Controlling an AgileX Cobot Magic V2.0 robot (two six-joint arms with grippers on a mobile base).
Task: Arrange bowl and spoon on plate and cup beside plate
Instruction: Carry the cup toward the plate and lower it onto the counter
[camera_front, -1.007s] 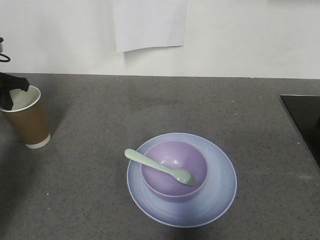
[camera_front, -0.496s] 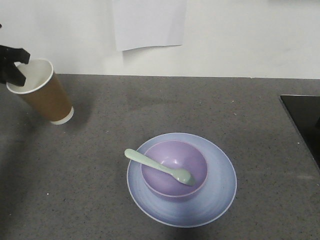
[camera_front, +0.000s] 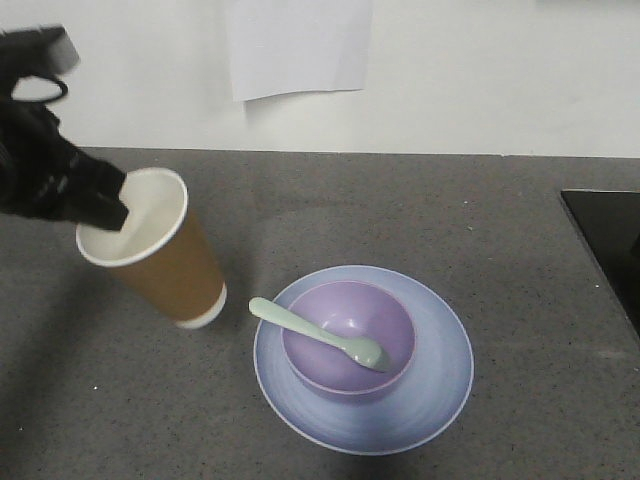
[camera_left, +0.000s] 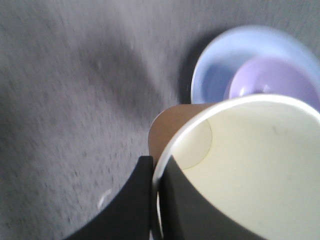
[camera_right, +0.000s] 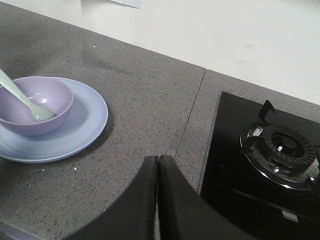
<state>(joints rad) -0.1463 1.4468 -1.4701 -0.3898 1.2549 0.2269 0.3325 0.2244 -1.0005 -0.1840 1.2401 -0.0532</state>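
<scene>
The lavender bowl (camera_front: 349, 340) sits on the pale blue plate (camera_front: 440, 380), with the mint-green spoon (camera_front: 318, 334) lying across the bowl, handle out to the left. The brown paper cup (camera_front: 160, 250) hangs tilted in the air just left of the plate, its base toward the plate. My left gripper (camera_front: 105, 212) is shut on the cup's rim, one finger inside and one outside. In the left wrist view the cup (camera_left: 250, 170) fills the lower right of the frame, with plate (camera_left: 210, 75) and bowl (camera_left: 270, 75) beyond. My right gripper (camera_right: 158, 159) is shut and empty, right of the plate (camera_right: 85, 125).
A black hob (camera_front: 610, 240) with a gas burner (camera_right: 282, 150) takes the counter's right end. A white sheet of paper (camera_front: 298, 45) hangs on the wall behind. Grey speckled counter (camera_front: 300, 210) lies around the plate.
The left gripper has lifted the cup from the far left and carried it right and forward, close to the plate. The cup is now tilted. Bowl, spoon and plate have not moved.
</scene>
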